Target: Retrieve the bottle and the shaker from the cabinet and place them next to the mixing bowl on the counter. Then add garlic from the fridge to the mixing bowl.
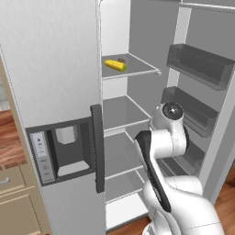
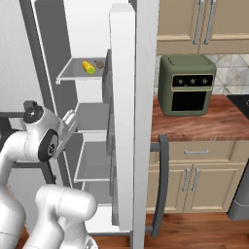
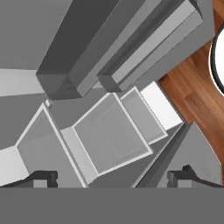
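1. Tall grey-silver fridge [image 1: 55, 69], right-hand door swung wide open. Left door closed; carries water dispenser panel [image 1: 62, 149] and black vertical handle [image 1: 97, 148]. We count several white inner shelves [image 1: 121, 112], stacked; lower ones bare as far as we see. Open door holds dark translucent door bins [image 1: 199, 64], one above another.

2. Top visible shelf: yellow corn cob [image 1: 114, 65] lying on its side, w/ a small brownish round item [image 1: 121, 60] just behind it, too small for us to identify. Same pair seen from the right base view: cob [image 2: 88, 67] beside the small item [image 2: 99, 64].

3. White arm w/ dark joints [image 1: 167, 137], raised in front of the open compartment, approx. at mid-shelf level.

4. Two-finger gripper [image 3: 113, 178]: jaws spread wide apart, nothing between the tips; hand view looks down past shelves & bins to the wood floor [image 3: 197, 87].

5. Reddish-brown wood-grain counter [image 2: 194, 124] to the right of the fridge, over tan drawers. On it: olive-green boxy air-fryer oven [image 2: 187, 85], black window, against the tiled wall. Tan wall cupboards [image 2: 204, 24] above, doors closed.
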